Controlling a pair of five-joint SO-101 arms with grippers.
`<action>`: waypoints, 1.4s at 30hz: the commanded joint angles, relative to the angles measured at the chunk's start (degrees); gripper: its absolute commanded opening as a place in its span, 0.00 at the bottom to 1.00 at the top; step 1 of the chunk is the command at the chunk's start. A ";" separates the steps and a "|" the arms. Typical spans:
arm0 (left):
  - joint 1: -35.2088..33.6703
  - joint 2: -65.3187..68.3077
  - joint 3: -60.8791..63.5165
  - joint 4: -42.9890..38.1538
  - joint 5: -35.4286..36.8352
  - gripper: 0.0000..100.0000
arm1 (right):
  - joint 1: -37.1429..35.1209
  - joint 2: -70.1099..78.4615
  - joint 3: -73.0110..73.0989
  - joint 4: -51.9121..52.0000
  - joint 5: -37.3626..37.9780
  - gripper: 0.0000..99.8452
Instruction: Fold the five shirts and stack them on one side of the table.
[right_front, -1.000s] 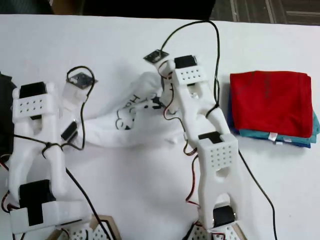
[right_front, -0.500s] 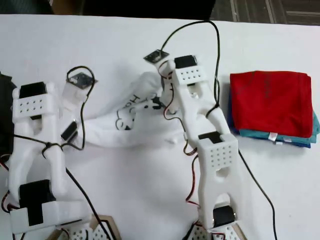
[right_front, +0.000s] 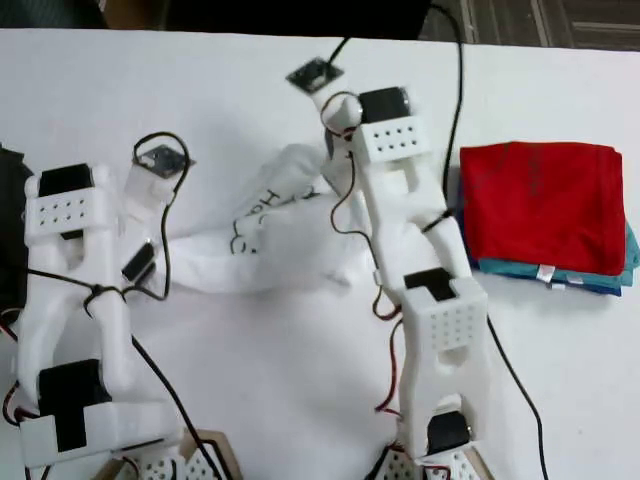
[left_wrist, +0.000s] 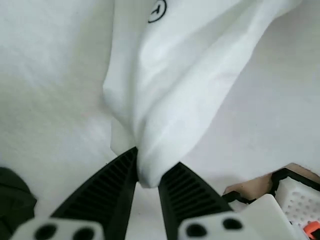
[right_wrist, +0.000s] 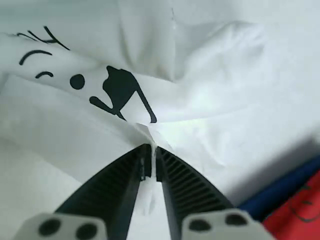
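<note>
A white shirt (right_front: 260, 235) with black print lies bunched across the table's middle, stretched between the two arms. My left gripper (left_wrist: 148, 172) is shut on a fold of the white shirt (left_wrist: 170, 100) at its left end. At the shirt's right end my right gripper (right_wrist: 149, 159) is shut on the cloth (right_wrist: 100, 130) just below the black print. The stack of folded shirts (right_front: 545, 215), red on top of teal and blue ones, sits at the right side of the table.
A dark object (right_front: 8, 230) shows at the left edge of the table. Cables (right_front: 445, 90) run from the right arm across the far side. Bare white table (right_front: 290, 370) lies between the arm bases.
The right arm has shifted toward the far side and slightly right, pulling its end of the white shirt along. The left arm has not moved.
</note>
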 joint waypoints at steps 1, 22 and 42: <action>0.00 -0.97 -5.58 0.35 0.53 0.03 | -0.13 -13.76 0.79 0.57 0.35 0.02; 0.26 -15.82 -37.41 10.20 2.99 0.03 | 0.31 -49.36 4.48 -10.51 10.29 0.02; 0.26 -31.30 14.73 -6.15 2.81 0.03 | -0.13 -57.01 18.64 -7.43 10.02 0.02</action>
